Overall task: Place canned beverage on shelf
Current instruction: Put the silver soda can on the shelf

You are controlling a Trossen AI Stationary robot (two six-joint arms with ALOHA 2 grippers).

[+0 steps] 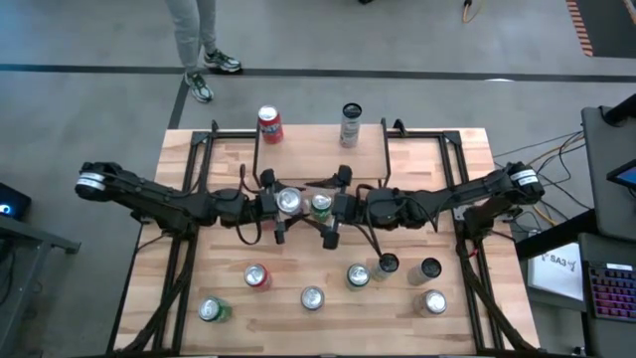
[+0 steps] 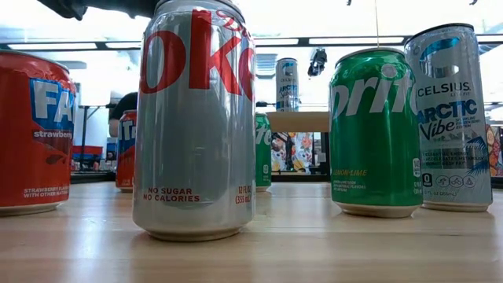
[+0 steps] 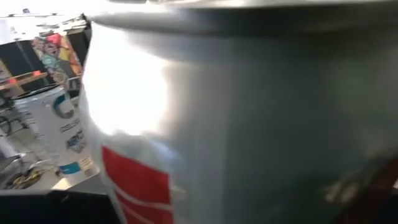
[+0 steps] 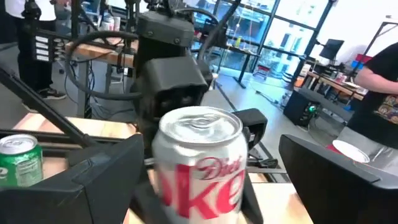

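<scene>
Wooden counter [image 1: 437,328] strewn with cans — at its centre the left pincer [image 1: 279,206] grips a Diet Coke can [image 1: 289,201]; the right pincer [image 1: 333,211] stands spread, facing it.

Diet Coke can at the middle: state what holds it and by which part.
The left gripper holds the Diet Coke can by its side wall, jaws closed on the body. The right gripper holds nothing, jaws open.
</scene>
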